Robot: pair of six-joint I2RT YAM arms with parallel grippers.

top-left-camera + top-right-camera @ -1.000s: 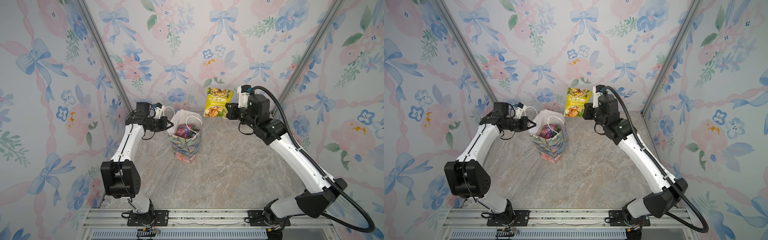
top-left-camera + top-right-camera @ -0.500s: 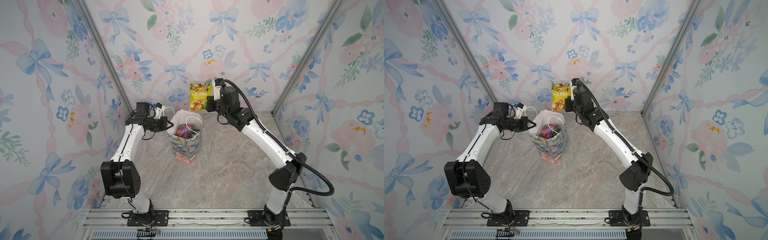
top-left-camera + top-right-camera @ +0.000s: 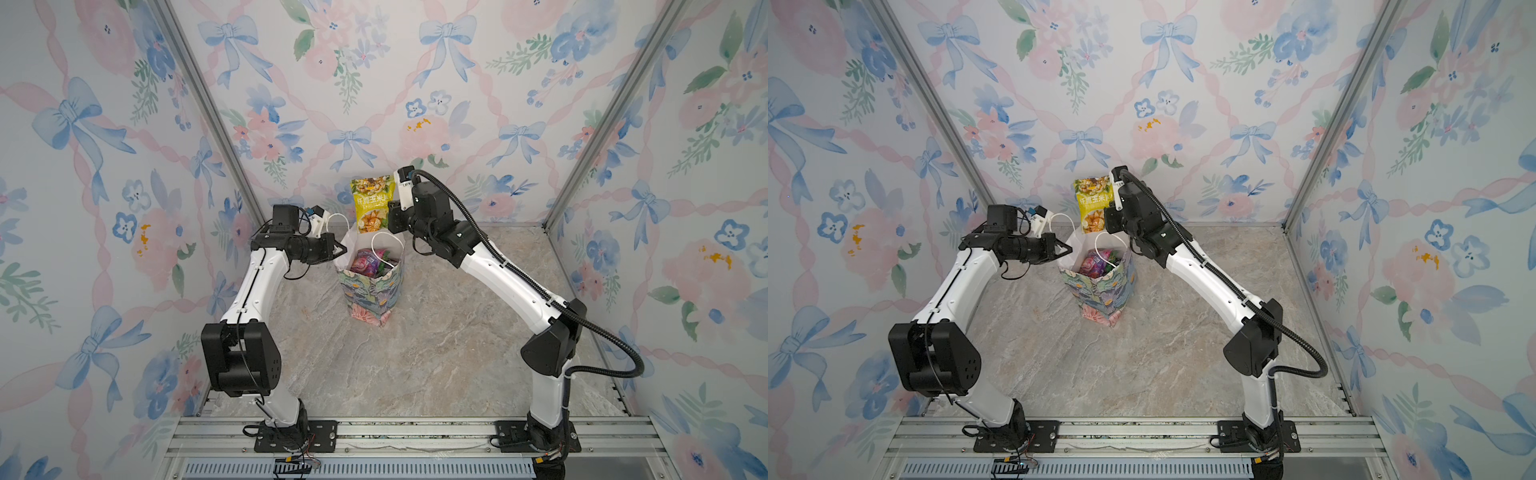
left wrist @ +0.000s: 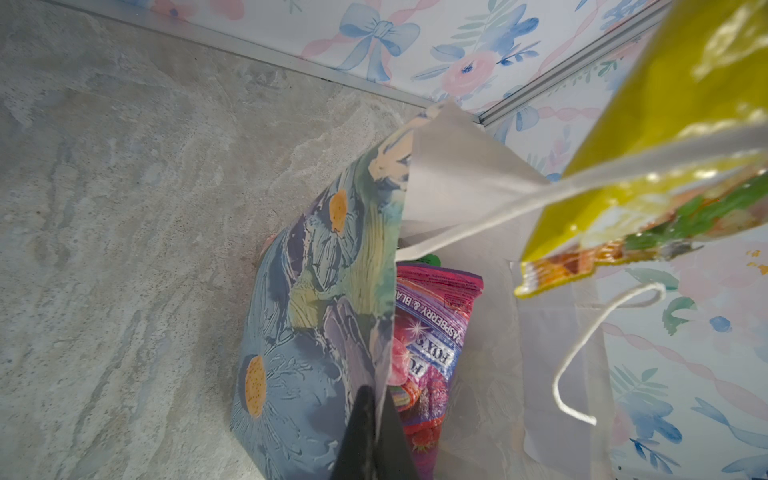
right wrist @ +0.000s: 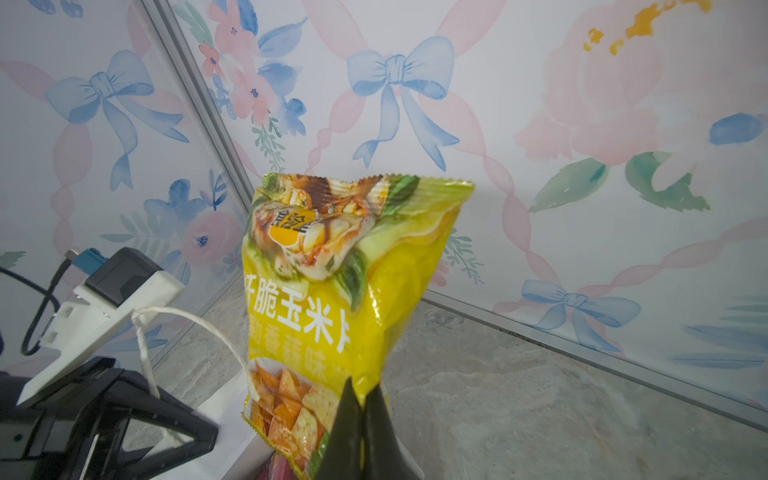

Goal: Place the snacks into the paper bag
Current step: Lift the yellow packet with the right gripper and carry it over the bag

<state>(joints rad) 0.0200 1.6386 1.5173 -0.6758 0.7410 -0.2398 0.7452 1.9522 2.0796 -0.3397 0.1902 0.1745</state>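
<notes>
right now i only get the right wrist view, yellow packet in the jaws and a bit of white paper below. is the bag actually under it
observer: Nearly. In a top view the yellow packet hangs over the far rim of the paper bag, not yet inside.
operator: bag standing ok
observer: Yes, upright on the table, mouth open.
operator: whats keeping it open
observer: The left gripper is shut on the bag's wall on its own side, seen in the left wrist view.
operator: room inside
observer: A purple FOX'S packet stands against that wall; bare white lining shows beside it.
</notes>
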